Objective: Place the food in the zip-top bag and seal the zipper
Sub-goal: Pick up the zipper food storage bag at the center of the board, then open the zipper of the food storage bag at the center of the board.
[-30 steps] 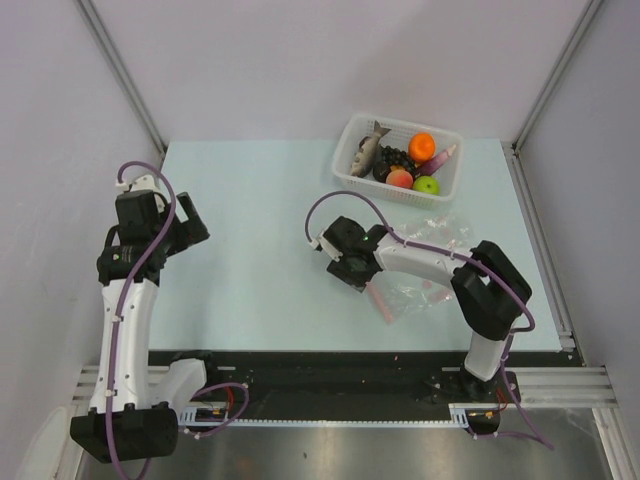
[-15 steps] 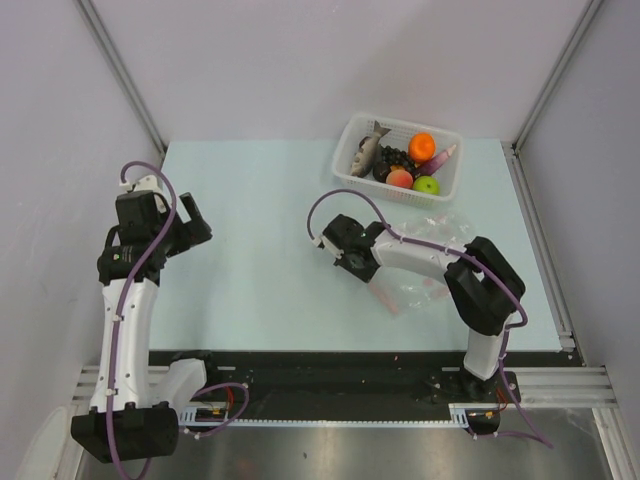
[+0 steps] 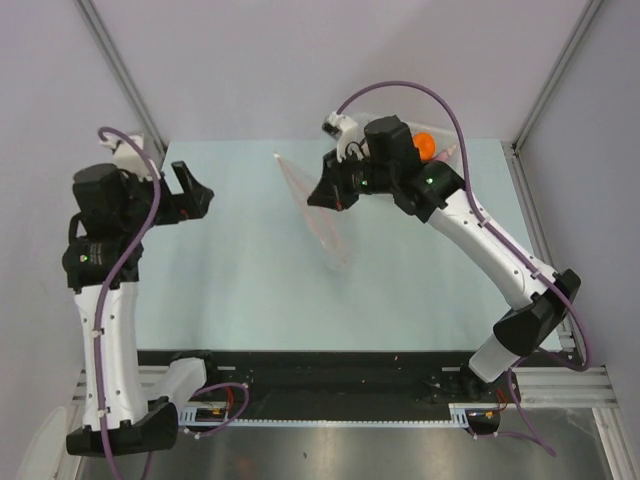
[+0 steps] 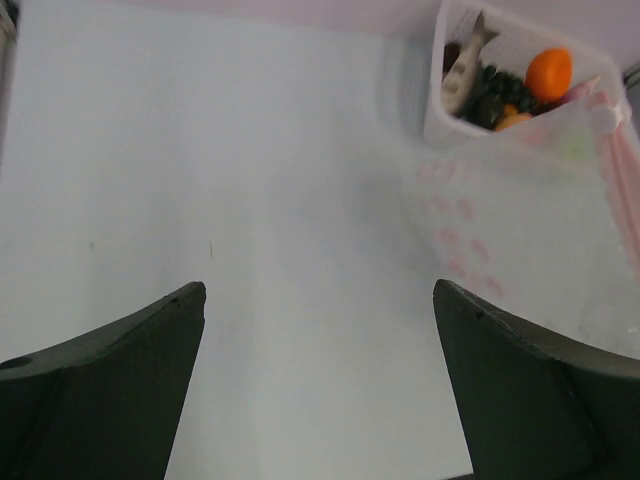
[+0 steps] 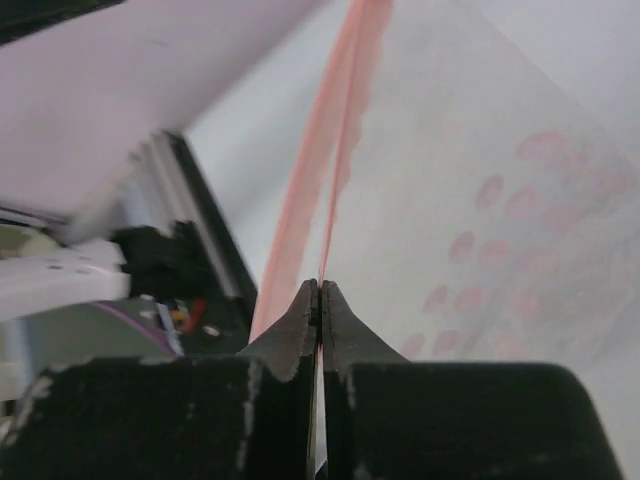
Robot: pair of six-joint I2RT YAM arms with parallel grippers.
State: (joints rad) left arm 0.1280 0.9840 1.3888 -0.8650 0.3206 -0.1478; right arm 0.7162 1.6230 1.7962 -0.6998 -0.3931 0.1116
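Observation:
My right gripper [image 3: 323, 193] is raised above the table's back half, shut on the zip-top bag [image 3: 335, 240]. The clear bag hangs from it, up off the table. In the right wrist view my gripper [image 5: 320, 287] pinches the pink-red zipper [image 5: 332, 130], with the bag's pink-spotted film [image 5: 490, 190] to the right. The food lies in the white basket [image 4: 437, 105]: grey fish [image 4: 463, 66], orange ball [image 4: 550, 72], dark grape cluster [image 4: 494, 92]. My left gripper [image 3: 195, 190] hovers open at the left with nothing in it, its fingers spread wide in its own view [image 4: 318, 292].
The right arm's upper link covers most of the basket in the top view, where only the orange ball [image 3: 424, 146] shows. Grey walls close in the pale table [image 3: 230, 270] on three sides. Metal rails run along the right and near edges.
My right gripper has shut on the bag's zipper edge and lifted the bag off the table, up and toward the back. The left arm has risen and shifted slightly toward the back.

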